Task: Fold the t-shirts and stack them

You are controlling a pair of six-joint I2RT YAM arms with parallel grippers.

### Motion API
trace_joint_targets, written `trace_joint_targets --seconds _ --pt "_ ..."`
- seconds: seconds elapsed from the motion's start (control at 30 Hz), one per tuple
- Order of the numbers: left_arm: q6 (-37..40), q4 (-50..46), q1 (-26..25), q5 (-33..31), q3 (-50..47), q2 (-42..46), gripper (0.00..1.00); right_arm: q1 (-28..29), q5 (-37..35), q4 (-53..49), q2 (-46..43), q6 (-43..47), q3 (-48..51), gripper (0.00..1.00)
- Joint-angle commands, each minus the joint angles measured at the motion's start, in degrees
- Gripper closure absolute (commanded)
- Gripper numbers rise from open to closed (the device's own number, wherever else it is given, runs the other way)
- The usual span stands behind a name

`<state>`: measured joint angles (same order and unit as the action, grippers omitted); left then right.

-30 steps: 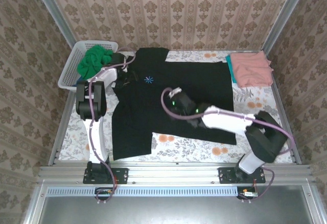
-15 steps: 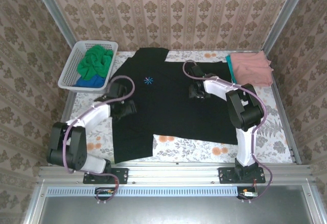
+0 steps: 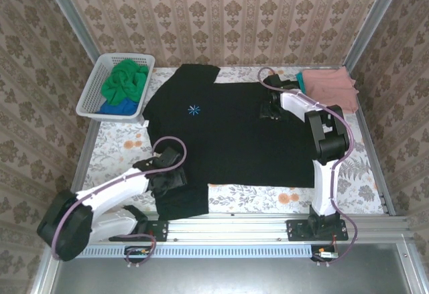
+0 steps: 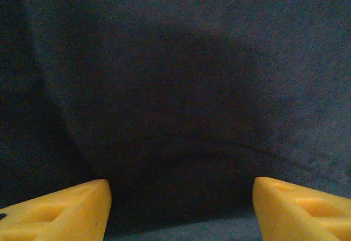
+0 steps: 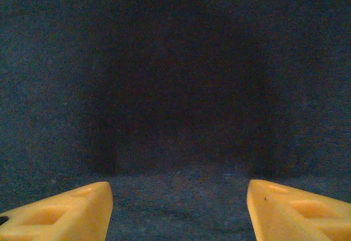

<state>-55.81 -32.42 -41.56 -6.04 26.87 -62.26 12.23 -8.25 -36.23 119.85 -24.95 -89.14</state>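
top external view: the task looks under halfway done. at the far right corner of the counter [image 3: 127, 143] a salmon pink tee [image 3: 332, 90] lies folded on a teal tee [image 3: 303, 88], of which just an edge peeks out, so two seem finished and stacked. the green tee [image 3: 124, 80] and the blue tee [image 3: 117, 108] sit crumpled in the white basket [image 3: 90, 96] at the far left, not yet folded. the black tee [image 3: 234, 140] is the one in hand. it lies spread across the middle of the counter, mostly flat, with no fold made yet. it has a small light-blue star mark on the chest, and its near-left corner reaches toward the counter's near edge. the left end effector [image 3: 167, 175] is over that corner. the right end effector [image 3: 270, 108] is over the shirt's far-right part, near the stack. in both wrist views the yellow fingers [image 4: 60, 208] stand well apart over dark, faintly rumpled cloth, with nothing pinched. i'd judge the shirt is being smoothed for its first fold, with three tees left.
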Motion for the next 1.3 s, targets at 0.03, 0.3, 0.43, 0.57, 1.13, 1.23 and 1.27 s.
trace_joint_targets --seconds 0.03,0.3,0.43,0.57,1.13,1.23,1.27 --pt "-8.21 -12.88 -2.27 -3.26 -1.08 8.45 0.22 0.43 -0.55 -3.01 -12.62 -0.15 8.18 0.30" --pt "-8.93 -26.70 -2.61 -5.72 2.65 15.13 0.14 -2.13 -3.74 -4.20 -38.66 -15.39 43.23 0.23" --pt "-11.24 -29.55 -5.80 -2.51 1.07 15.07 0.21 -4.70 -1.11 -3.84 -49.53 -21.72 53.83 0.11" --pt "-13.62 -32.79 -10.26 -0.29 1.18 15.40 0.23 -6.24 -1.06 -6.32 -56.10 -24.72 57.99 0.09" --pt "-22.92 -18.83 -27.15 5.78 -6.78 14.69 0.44 -9.94 4.72 -5.98 -60.51 -25.23 63.28 0.13" --pt "-23.39 -17.85 -27.26 5.47 -8.40 14.11 0.58 -9.94 5.50 -3.62 -59.28 -25.32 63.87 0.14" --pt "-23.30 -18.33 -27.26 5.11 -8.35 14.28 0.63 -9.94 5.55 -3.15 -58.85 -25.36 63.96 0.15"
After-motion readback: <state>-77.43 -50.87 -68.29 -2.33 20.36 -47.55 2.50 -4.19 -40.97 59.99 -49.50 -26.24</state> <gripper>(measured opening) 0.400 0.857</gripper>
